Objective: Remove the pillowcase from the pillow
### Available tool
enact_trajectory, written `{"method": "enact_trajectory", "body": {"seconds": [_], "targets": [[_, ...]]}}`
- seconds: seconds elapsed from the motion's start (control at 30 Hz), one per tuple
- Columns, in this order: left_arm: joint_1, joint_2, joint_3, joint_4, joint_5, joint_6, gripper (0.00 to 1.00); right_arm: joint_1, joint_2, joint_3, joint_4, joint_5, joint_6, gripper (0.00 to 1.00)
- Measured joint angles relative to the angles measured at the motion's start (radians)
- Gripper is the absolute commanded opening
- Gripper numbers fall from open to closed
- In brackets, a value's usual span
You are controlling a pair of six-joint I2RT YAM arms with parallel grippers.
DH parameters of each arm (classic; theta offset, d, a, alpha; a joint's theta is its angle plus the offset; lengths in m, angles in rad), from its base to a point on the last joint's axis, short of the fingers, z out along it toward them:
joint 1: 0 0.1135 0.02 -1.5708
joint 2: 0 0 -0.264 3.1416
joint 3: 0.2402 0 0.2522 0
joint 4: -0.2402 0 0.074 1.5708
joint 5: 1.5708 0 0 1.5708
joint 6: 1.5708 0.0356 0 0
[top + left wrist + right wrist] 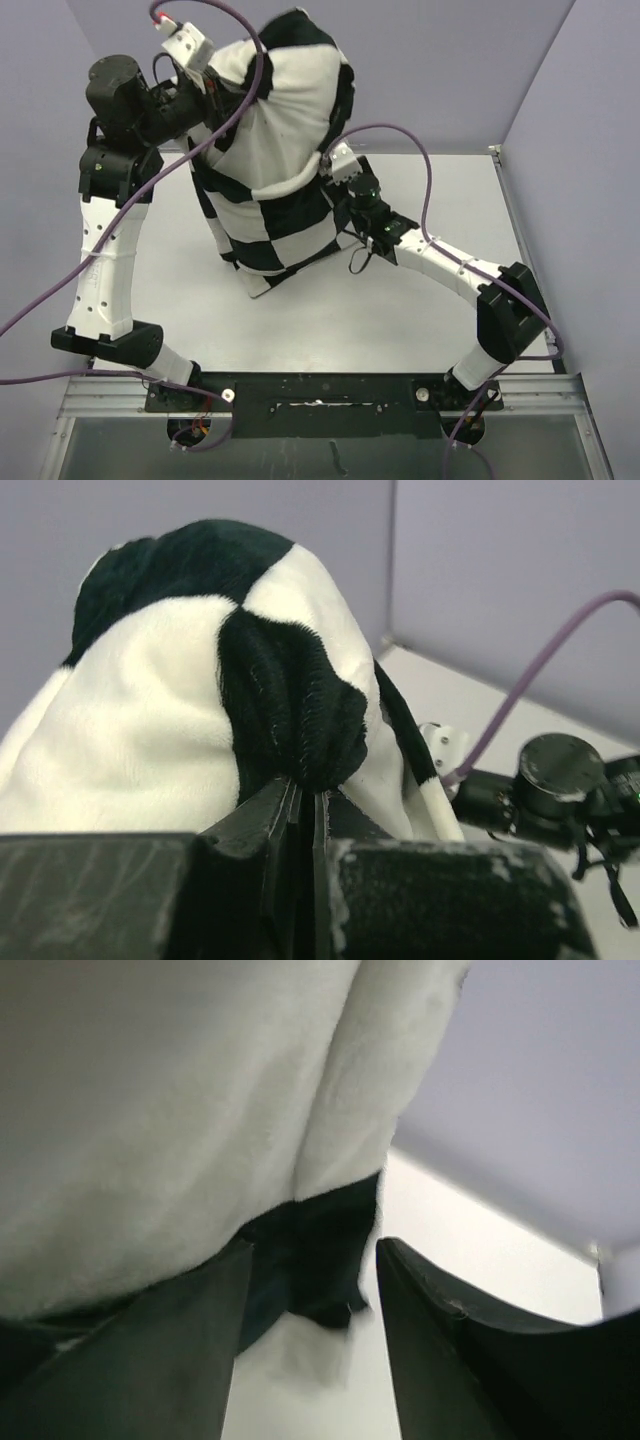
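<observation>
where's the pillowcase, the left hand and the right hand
pillowcase [290,215], top view, checkered lower part
left hand [303,798], left wrist view, between its pinching fingertips
right hand [315,1260], right wrist view, between its fingertips

Holds the left arm [105,250] reared high, forearm folded toward the centre, with the left gripper [303,795] up top, jaws pinched together on a black fold of the pillowcase [290,710]. Stretches the right arm [450,265] low and leftward, with the right gripper [315,1250] at its end, jaws spread wide apart.
</observation>
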Motion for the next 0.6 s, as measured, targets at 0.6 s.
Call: {"method": "enact_trajectory", "body": {"seconds": [0.6], "targets": [[-0.092, -0.159, -0.342, -0.039, 0.158, -0.002, 0.0, 0.292, -0.61, -0.133, -0.199, 0.194, 0.342, 0.99]]}}
